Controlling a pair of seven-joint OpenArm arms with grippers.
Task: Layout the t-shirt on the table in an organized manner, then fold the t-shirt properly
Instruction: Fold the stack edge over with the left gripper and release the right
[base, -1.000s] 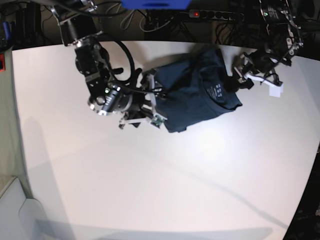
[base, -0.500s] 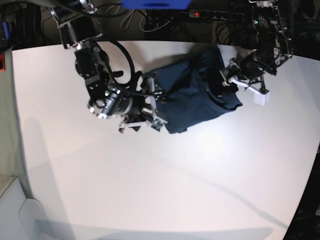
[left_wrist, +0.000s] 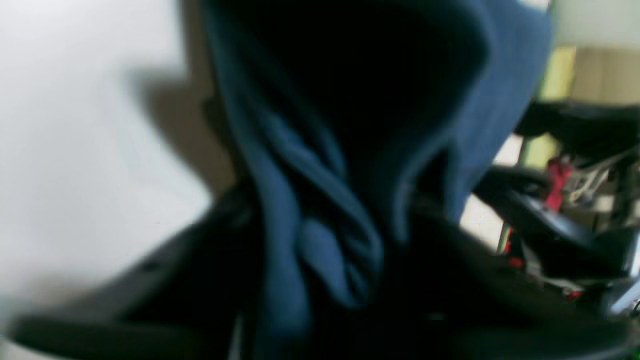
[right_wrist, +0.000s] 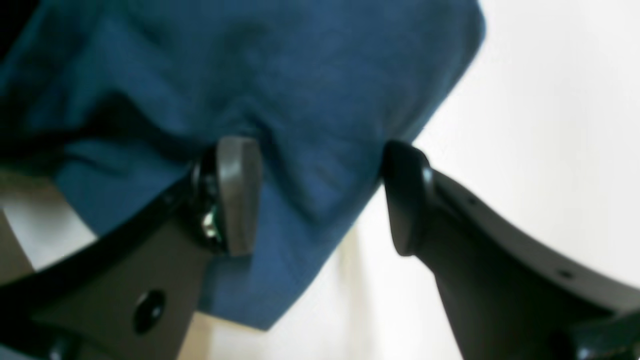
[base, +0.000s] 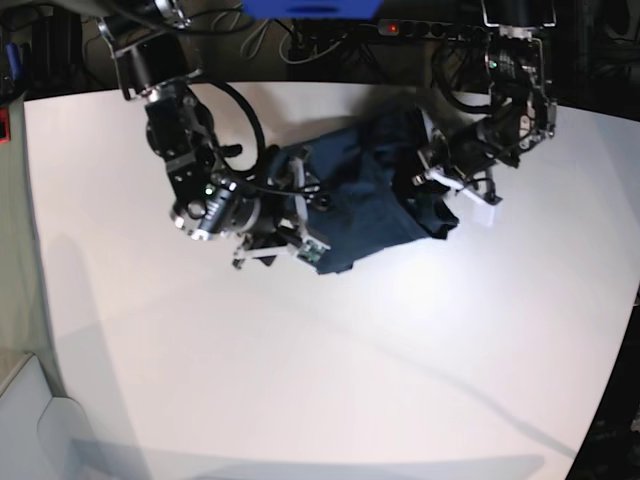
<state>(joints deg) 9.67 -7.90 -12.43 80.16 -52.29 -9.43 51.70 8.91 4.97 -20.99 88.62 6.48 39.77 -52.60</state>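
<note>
Bunching navy t-shirt (base: 365, 195) at desk (base: 300, 370) twelve o'clock; left gripper (base: 452, 180) fingers clenched on cloth, right gripper (right_wrist: 320, 200) fingers spread, straddling hem.

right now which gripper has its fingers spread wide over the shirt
The right gripper: its fingers straddle the t-shirt edge with a clear gap, while the left gripper pinches bunched cloth.
</note>
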